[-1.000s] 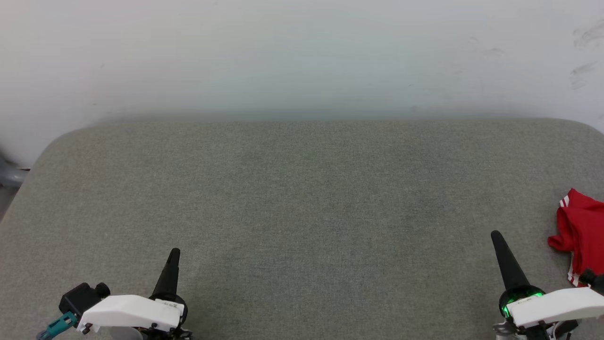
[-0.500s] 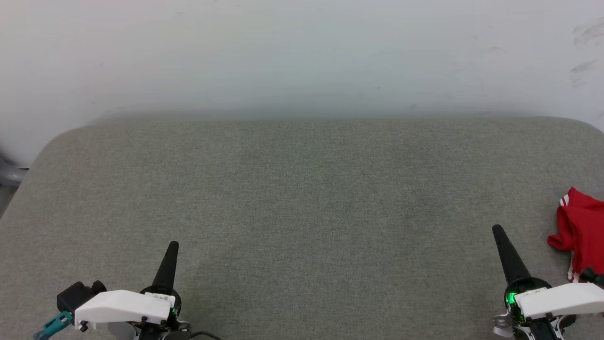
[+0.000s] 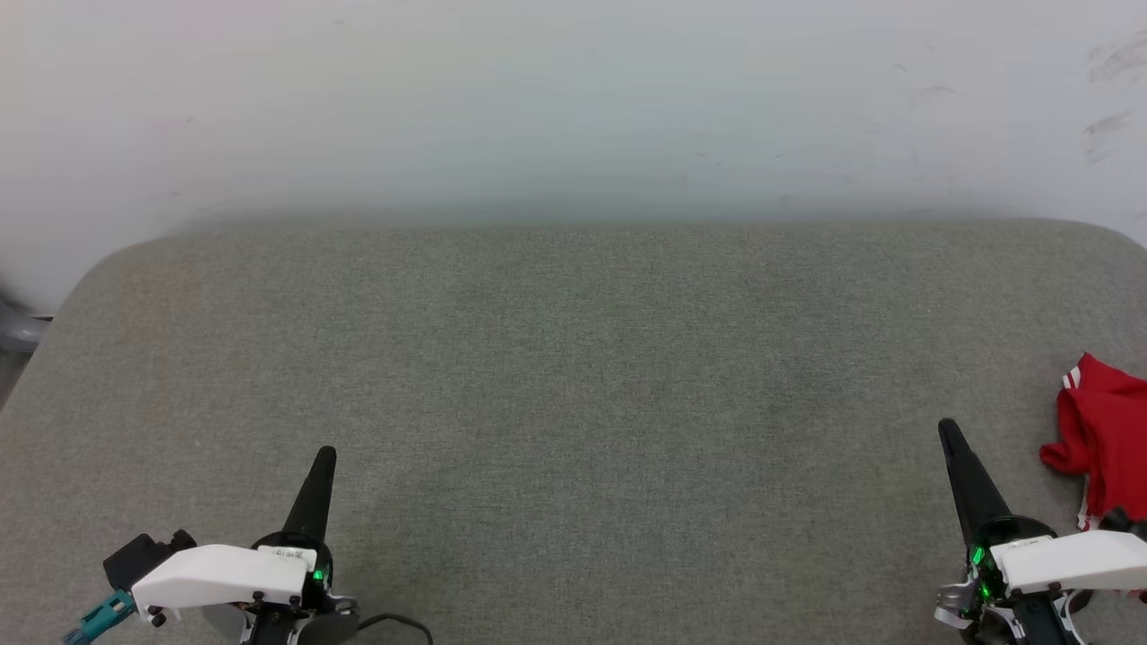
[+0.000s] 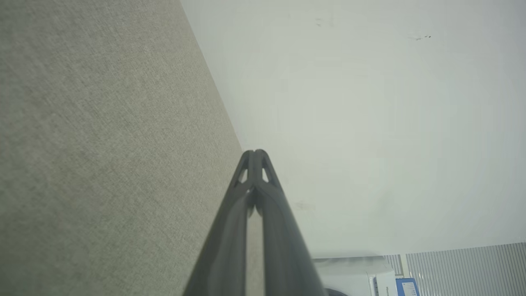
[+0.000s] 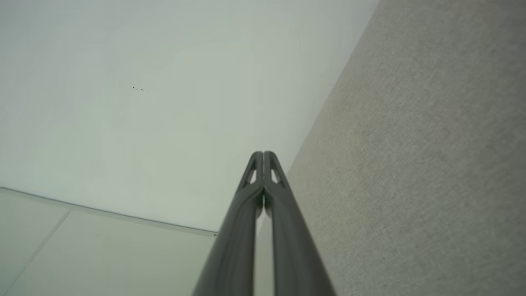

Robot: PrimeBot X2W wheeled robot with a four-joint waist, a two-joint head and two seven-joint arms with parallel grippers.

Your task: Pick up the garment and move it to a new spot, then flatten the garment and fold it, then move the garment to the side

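The red garment (image 3: 1104, 439) lies bunched at the far right edge of the grey padded table (image 3: 573, 376) in the head view, white striped trim showing, part of it cut off by the frame. My right gripper (image 3: 946, 430) is shut and empty, its tips a short way left of the garment, not touching it. At the lower left, my left gripper (image 3: 326, 455) is also shut on nothing. The left wrist view has my left gripper (image 4: 254, 153) with tips pressed together, and the right wrist view has my right gripper (image 5: 263, 153) the same way.
A pale wall (image 3: 573, 107) rises behind the table's rounded far edge. A grey object (image 3: 16, 330) sits beyond the table's left corner. White and blue equipment (image 4: 390, 281) appears low in the left wrist view.
Both arms have moved slightly away from the bottom of the head view, the right fingertip shifting a little up and right. The garment has not moved.
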